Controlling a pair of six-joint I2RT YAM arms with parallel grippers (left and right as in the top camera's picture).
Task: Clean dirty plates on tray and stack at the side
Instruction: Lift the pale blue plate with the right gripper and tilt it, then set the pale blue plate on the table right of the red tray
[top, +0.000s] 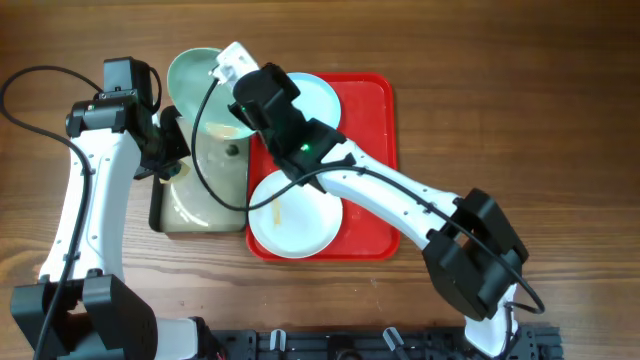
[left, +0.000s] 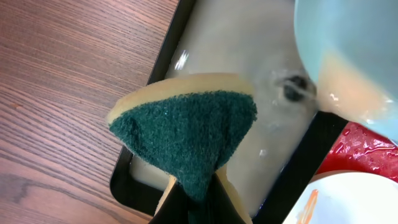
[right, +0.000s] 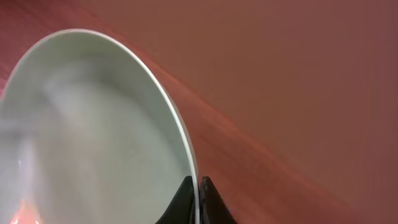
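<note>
The wooden surface (top: 500, 100) carries a red tray (top: 375, 150) at centre. A black-rimmed basin (top: 210, 200) of cloudy water sits touching the tray's left edge.

Plate positions:
- The held plate (top: 195, 80), pale green-white, is tilted above the far end of the basin, clear of the tray.
- The aqua plate (top: 325, 100) lies flat on the far half of the tray, partly hidden under the right arm.
- The white plate (top: 300, 220) lies flat on the near half of the tray. It bears an orange smear (left: 308, 205).

The sponge (left: 186, 137), green scouring face over a yellow body, hangs above the left rim of the basin.

The right tool (right: 199, 199) pinches the rim of the held plate between its fingers. The left tool (left: 199, 205) is clamped onto the sponge.
</note>
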